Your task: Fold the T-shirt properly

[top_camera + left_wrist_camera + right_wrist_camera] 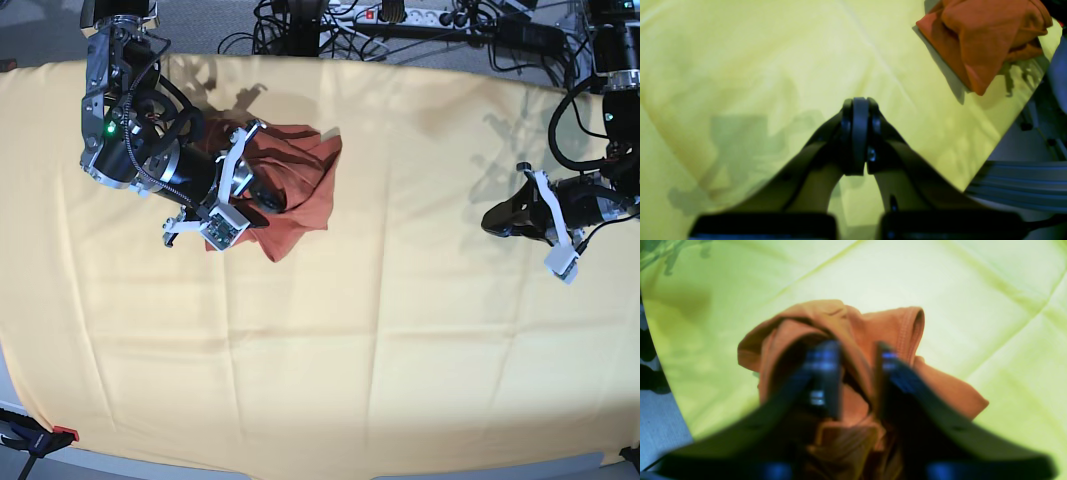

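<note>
Left wrist: left gripper (858,110) is seen with jaws pressed together, nothing held, over the yellow cloth (756,66).
Right wrist: right gripper (857,380) jaws are closing on bunched T-shirt (853,323) fabric (blurred).
Base: the right arm is angled down over the crumpled shirt, upper left of the surface.

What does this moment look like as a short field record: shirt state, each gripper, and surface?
shirt: T-shirt lies crumpled in a heap, not spread or folded
surface: pale yellow cloth covers the table, with creases
right gripper: right gripper is above the heap, a ridge of fabric between its fingers, jaws not fully shut
left gripper: left gripper is shut and empty, above bare cloth, apart from the shirt
task progress: no fold made yet
</note>
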`<state>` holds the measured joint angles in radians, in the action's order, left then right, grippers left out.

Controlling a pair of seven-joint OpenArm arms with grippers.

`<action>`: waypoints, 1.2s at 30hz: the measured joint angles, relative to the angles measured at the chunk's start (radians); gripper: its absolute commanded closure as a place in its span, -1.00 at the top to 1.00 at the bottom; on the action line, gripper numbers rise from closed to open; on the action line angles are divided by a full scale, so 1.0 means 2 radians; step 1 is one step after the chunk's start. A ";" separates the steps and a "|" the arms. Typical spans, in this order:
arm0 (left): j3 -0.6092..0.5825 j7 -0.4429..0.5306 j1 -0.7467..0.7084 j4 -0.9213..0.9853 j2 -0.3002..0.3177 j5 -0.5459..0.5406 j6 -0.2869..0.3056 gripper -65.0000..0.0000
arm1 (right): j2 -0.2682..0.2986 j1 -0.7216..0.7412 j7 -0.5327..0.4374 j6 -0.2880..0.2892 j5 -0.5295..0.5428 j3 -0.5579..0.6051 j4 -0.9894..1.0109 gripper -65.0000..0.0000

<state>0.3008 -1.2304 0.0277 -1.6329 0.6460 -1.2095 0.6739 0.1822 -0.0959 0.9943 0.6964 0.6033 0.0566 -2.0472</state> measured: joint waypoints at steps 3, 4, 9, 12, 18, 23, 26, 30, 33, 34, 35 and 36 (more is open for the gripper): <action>0.000 0.000 0.000 0.000 0.000 -0.006 0.000 -1.00 | -0.003 0.005 -0.002 0.000 0.027 0.000 0.000 -1.00; 0.000 0.000 0.000 0.000 0.000 -0.007 0.000 -1.00 | -0.007 0.007 -0.008 0.000 0.032 0.000 0.000 -1.00; 0.000 0.000 0.000 0.000 0.000 -0.007 0.000 -1.00 | -0.046 0.007 -0.025 0.000 0.017 0.015 0.000 -1.00; 0.000 0.000 0.000 0.000 0.000 -0.007 0.000 -1.00 | -0.059 0.015 -0.026 0.000 -0.007 0.039 0.000 -1.00; 0.000 0.000 0.000 0.000 0.000 -0.007 0.000 -1.00 | -0.058 0.043 -0.036 0.001 -0.043 0.097 0.000 -0.99; 0.000 0.000 0.000 0.000 0.000 -0.007 0.000 -1.00 | -0.059 0.068 -0.041 -0.006 -0.066 0.118 0.000 0.19; 0.000 0.000 0.000 0.000 0.000 -0.007 0.000 -1.00 | -0.058 0.076 -0.041 -0.015 -0.067 0.117 0.000 0.35; 0.000 0.000 0.000 0.000 0.000 -0.007 0.000 -1.00 | -0.058 0.088 -0.034 -0.015 -0.066 0.117 0.000 0.35; 0.000 0.000 0.000 0.000 0.000 -0.006 0.000 -1.00 | -0.057 0.090 -0.014 -0.015 -0.066 0.112 -0.003 0.35; 0.000 0.000 0.000 0.000 0.000 -0.004 0.000 -1.00 | -0.056 0.089 -0.007 -0.015 -0.064 0.109 -0.007 0.34; 0.000 0.000 0.000 0.000 0.000 0.000 0.000 -1.00 | -0.056 0.089 -0.003 -0.016 -0.061 0.103 -0.013 0.34; 0.000 0.000 0.000 0.000 0.000 0.001 0.000 -1.00 | -0.056 0.089 -0.003 -0.018 -0.061 0.098 -0.020 0.34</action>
<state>0.3008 -1.2308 0.0277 -1.6329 0.6460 -1.2068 0.6746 0.0692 0.0826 0.9882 0.6601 0.4820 0.2531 -2.0872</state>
